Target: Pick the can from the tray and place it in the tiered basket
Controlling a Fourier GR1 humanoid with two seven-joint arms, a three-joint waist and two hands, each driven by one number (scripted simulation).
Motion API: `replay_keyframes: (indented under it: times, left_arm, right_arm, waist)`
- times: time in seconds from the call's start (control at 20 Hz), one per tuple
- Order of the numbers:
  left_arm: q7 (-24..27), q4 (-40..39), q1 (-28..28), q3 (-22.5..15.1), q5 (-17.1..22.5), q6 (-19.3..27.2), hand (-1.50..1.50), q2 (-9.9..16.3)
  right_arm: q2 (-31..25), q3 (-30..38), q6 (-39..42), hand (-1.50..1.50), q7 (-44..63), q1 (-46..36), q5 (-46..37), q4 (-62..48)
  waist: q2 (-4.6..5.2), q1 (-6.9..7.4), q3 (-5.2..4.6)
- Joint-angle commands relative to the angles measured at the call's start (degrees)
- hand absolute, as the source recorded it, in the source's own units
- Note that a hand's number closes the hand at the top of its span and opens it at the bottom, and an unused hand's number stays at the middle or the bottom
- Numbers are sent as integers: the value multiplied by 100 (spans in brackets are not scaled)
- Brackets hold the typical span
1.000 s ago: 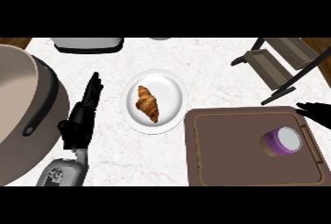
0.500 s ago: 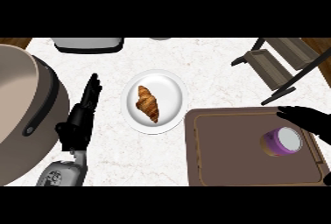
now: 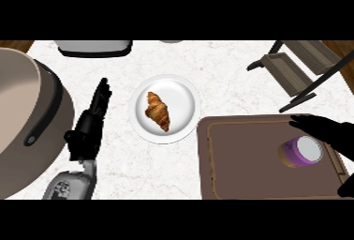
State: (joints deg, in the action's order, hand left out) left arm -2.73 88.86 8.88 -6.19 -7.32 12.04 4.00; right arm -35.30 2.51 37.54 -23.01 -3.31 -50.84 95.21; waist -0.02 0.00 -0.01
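A: Step in hand?

B: Reach for the can (image 3: 302,151). Purple wall, pale top, standing upright on the brown tray (image 3: 235,159), toward its right side. Not yet held.

A: Right hand (image 3: 330,132)?

B: Coming in from the right edge, over the tray's far right corner. Fingertips (image 3: 296,120) pointing left, spread and fairly straight, just beyond the can's far side. Dark thumb-like part (image 3: 346,187) low at the right edge, on the can's near side. Can sitting in the gap between fingers and thumb, not clamped. Contact: cannot tell, probably none.

A: Left hand (image 3: 90,124)?

B: Resting at the view's left, fingers straight and together, pointing up. Beside the big beige pot (image 3: 27,112). Nothing held.

A: How to do it well?

B: Judgement only: lower the palm so the fingers wrap the far wall and the thumb meets the near wall, mid-height, not on the lid rim. Close evenly so as not to tip the can. Then lift straight up to pass the tray's raised edge before swinging away.

A: Goal?

B: Tiered basket (image 3: 297,70), dark frame with wooden shelves, beyond the fingertips, upper right. Well apart from the can.

A: Distractors?

B: Croissant (image 3: 158,110) on white plate (image 3: 181,89), left of the tray, well apart from the fingertips. Not in the path.
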Motion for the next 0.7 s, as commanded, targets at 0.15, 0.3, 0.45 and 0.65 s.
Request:
replay_keyframes:
  times: [0.15,0.3,0.45,0.65]
  left_arm:
    - [254,-249,-55,69,-90,-56,0,-132]
    - [12,69,-136,-84,-221,20,0,-263]
    - [103,-142,60,215,-28,-193,0,-111]
    - [340,-52,-310,177,-75,-232,0,-102]
  right_arm:
    - [213,25,-19,-150,-277,59,-223,-151]
    - [154,135,-110,-150,-484,-106,-316,-467]
    - [515,-130,-308,-150,-325,-102,-504,-642]
    - [731,-202,-378,-150,-268,-37,-574,-738]
  waist:
    - [2,-8,0]
    - [0,0,1]
    - [2,-1,1]
    - [1,6,1]
